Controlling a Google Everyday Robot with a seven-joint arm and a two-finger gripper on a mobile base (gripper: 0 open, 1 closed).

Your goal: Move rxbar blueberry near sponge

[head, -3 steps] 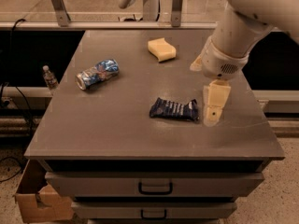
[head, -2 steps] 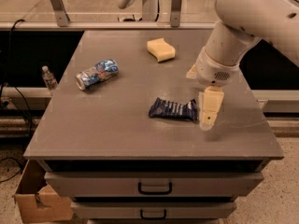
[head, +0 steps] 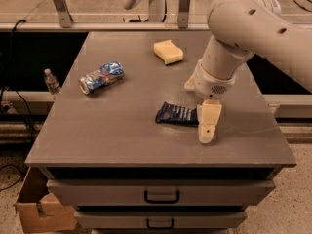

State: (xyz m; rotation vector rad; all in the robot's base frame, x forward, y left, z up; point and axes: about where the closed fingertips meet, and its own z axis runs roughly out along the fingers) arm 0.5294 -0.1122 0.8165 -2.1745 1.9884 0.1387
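Note:
The rxbar blueberry [head: 176, 114], a flat dark navy wrapper with pale lettering, lies on the grey table [head: 122, 130] right of centre. The sponge [head: 168, 51], a pale yellow foam block, sits at the back of the table, well apart from the bar. My gripper [head: 208, 122] hangs from the big white arm [head: 243, 28] and reaches down to the table right at the bar's right end, overlapping that end in this view. I cannot tell if it touches the bar.
A crushed blue-and-silver can [head: 101, 77] lies at the left of the table. Drawers [head: 161, 196] are below the front edge. A small water bottle [head: 50, 81] stands on a ledge to the left, and a cardboard box [head: 41, 211] sits on the floor.
My arm has shifted left and slightly forward, bringing the gripper from just right of the bar to its right end. The bar, sponge and can have not moved.

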